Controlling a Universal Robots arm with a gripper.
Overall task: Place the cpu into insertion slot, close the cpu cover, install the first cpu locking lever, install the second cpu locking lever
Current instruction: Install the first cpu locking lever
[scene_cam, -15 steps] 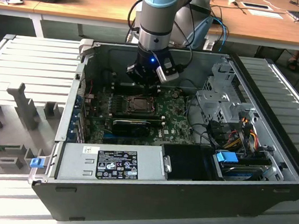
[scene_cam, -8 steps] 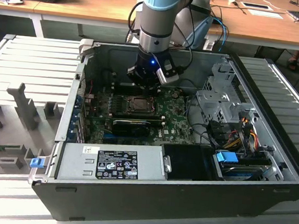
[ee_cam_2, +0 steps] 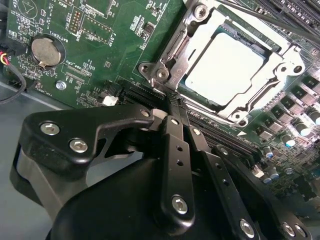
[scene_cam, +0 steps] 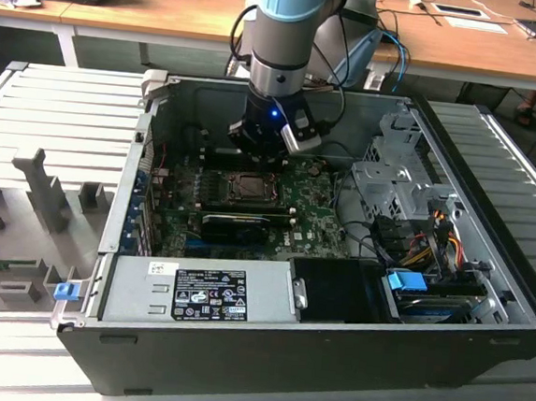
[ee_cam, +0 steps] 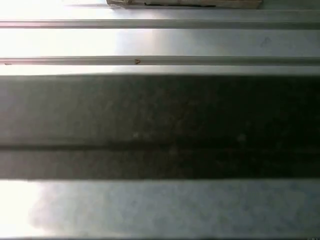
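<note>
Exterior view: even indoor light, case interior (scene_cam: 249,199) dim and shadowed, small blue light on the arm wrist (scene_cam: 274,113). Second wrist view: bright glare washes out the cpu (ee_cam_2: 225,67) face; gripper (ee_cam_2: 172,107) links close up, soft and dark. First wrist view: blurred metal panel (ee_cam: 160,45), overexposed at 2 corners, broad dark shadow band mid-picture.

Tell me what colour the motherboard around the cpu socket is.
Green, clearest in the second wrist view: the motherboard surrounding the cpu.
</note>
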